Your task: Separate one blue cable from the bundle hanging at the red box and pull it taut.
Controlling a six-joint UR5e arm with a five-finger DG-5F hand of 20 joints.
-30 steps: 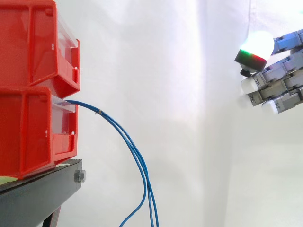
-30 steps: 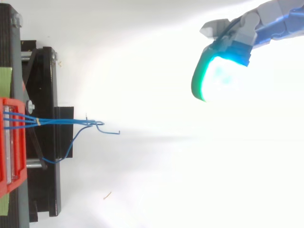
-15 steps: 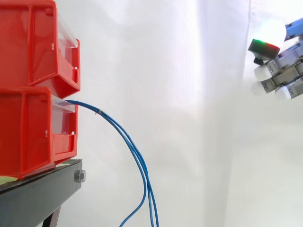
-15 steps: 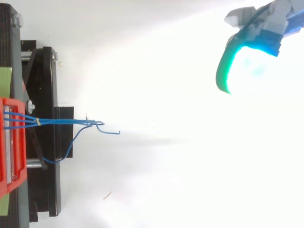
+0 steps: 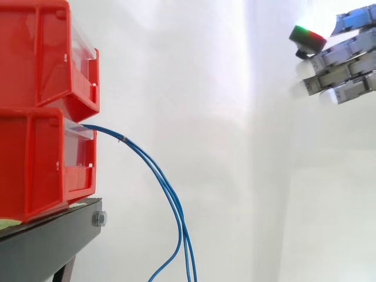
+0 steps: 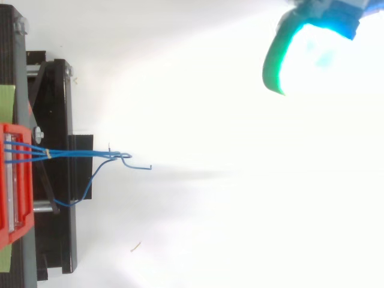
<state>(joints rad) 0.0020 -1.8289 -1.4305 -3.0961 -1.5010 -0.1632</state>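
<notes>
The robot hand (image 5: 345, 61) has drifted slightly higher, fingers straight and empty, well apart from the blue cables (image 5: 166, 185). These hang slack from the lower red box (image 5: 41, 164), so separating hasn't begun.

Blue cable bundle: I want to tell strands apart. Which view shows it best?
The top view: the blue cable bundle fans into separate strands at the red bin. The side view shows it drooping from the bin, strands nearly overlapping.
</notes>
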